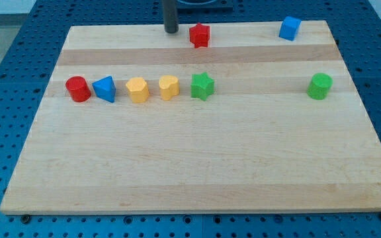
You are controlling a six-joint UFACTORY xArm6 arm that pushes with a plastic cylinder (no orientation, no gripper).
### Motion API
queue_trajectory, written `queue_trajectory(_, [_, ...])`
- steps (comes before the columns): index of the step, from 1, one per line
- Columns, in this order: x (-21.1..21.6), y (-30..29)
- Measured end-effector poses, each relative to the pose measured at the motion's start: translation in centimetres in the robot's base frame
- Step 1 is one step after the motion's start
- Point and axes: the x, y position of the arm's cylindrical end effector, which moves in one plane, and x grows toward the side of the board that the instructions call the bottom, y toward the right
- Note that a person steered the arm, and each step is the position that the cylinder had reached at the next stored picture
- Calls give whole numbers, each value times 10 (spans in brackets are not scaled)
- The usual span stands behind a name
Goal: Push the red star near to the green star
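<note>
This looks like a robotics lab bench. A pale wooden counter (pixel 197 165) lies on a blue perforated base plate (pixel 18 39) with a regular grid of holes, the kind used for mounting test rigs. Small moulded coloured blocks are set out on the wood like test pieces.

Red star (pixel 200 35), green star (pixel 202 86), two yellow blocks (pixel 137 89), blue cube (pixel 290 28); the board (pixel 190 165) was pale striped wood.
</note>
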Motion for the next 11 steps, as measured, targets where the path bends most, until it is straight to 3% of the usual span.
queue_trajectory(2, [20, 56])
queue_trajectory(5, [82, 94])
queue_trajectory(11, [112, 121])
